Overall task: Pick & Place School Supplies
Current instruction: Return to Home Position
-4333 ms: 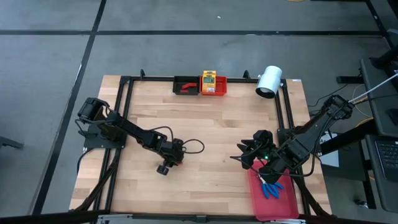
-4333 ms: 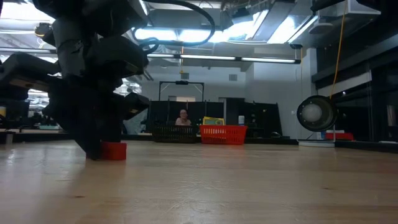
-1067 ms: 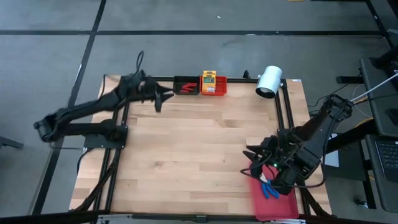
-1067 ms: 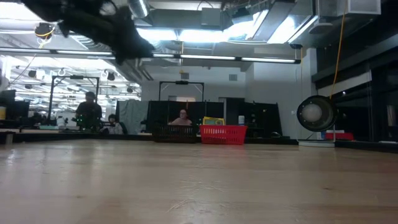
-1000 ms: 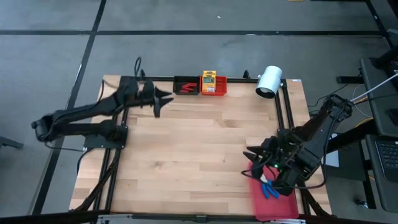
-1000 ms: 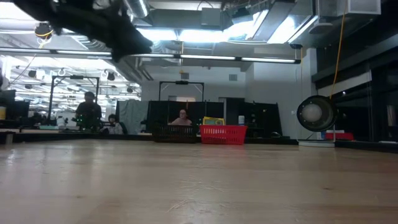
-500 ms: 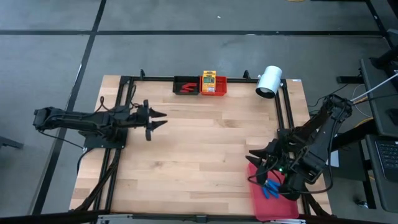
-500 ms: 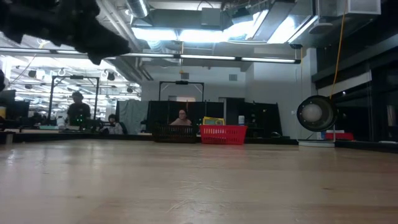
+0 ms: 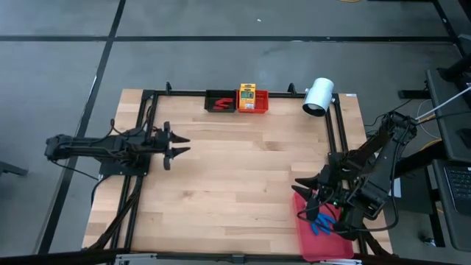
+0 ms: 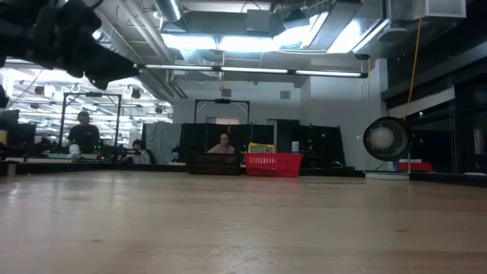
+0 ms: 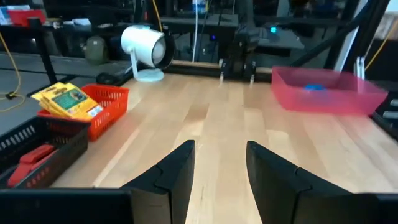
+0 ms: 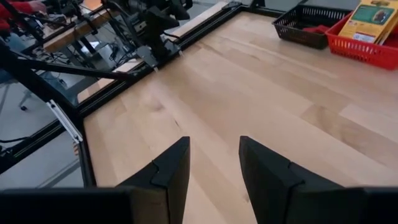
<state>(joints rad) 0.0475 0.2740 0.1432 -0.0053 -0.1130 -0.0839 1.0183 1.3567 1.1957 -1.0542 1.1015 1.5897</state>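
Observation:
Yellow-and-green boxes stand in a red bin at the far edge. Next to it, red pieces lie in a black bin. Blue-handled tools lie in the flat red tray at the near right. My left gripper hangs open and empty at the table's left side, pointing right. In its wrist view only bare wood shows between the fingers. My right gripper stands open and empty above the tray's far-left corner, and its wrist view shows nothing held.
A white lamp-like cylinder stands at the far right corner. A black frame runs along the table's left, far and right edges. Bare wood spans the middle. People sit in the room behind the table.
My left gripper has moved from the table's middle toward its left side, and has risen higher, and is now open and empty. My right gripper has shifted slightly toward the near edge above the tray.

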